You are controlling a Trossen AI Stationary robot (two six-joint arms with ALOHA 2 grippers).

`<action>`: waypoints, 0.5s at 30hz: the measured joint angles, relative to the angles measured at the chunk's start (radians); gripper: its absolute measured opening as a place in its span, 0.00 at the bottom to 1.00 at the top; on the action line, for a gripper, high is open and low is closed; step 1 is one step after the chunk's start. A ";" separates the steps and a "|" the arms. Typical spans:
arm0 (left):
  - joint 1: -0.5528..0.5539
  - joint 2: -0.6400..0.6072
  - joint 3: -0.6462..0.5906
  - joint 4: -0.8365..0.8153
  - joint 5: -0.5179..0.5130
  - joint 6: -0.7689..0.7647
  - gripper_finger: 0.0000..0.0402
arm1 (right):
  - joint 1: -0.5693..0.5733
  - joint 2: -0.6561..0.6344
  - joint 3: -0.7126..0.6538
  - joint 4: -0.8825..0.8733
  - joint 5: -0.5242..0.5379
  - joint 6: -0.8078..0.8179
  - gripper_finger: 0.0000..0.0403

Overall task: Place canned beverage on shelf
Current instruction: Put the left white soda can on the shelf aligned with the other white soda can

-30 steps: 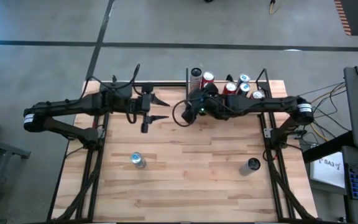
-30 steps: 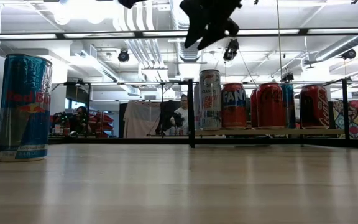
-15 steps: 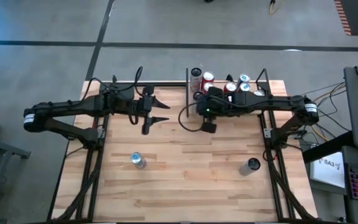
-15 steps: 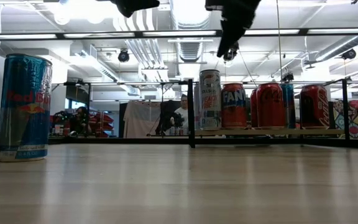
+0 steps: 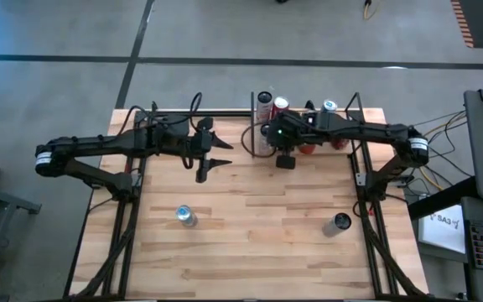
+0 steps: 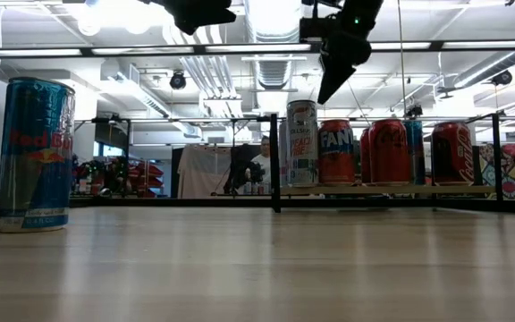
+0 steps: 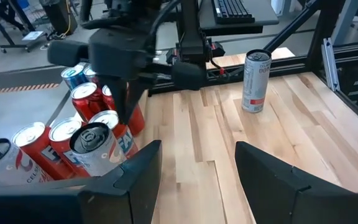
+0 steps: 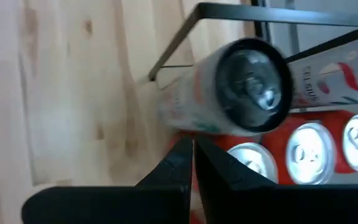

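Note:
The shelf [image 6: 392, 190], a light-wood board with black rods [image 8: 229, 10], stands at the table's far right and holds several cans on its board. A tall white can [image 6: 302, 143] [image 8: 232, 87] [image 7: 95, 144] stands upright at the shelf's left corner. My right gripper [image 5: 285, 159] [image 6: 327, 89] [image 8: 193, 152] is shut on nothing. It hangs above the cans' tops, just before the shelf's near-left corner. My left gripper [image 5: 220, 148] [image 7: 197, 168] is open and empty, raised over the table's far middle, left of the shelf.
A blue Red Bull can [image 5: 185, 216] [image 6: 34, 154] stands upright on the table's near left. Another can [image 5: 340, 222] [image 7: 256, 81] stands upright on the near right. The bare tabletop [image 5: 258, 235] stretches between them. Black frame posts [image 5: 363, 180] run along the table's sides.
My right gripper has shut on nothing, turned about its wrist and gone a little toward the table's right edge, ending by the shelf's near-left corner. My left gripper has shifted slightly toward the shelf. No can has moved.

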 joint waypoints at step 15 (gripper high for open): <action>0.001 0.000 0.000 0.019 -0.002 0.094 0.47 | -0.076 0.000 -0.004 0.078 -0.051 -0.066 0.02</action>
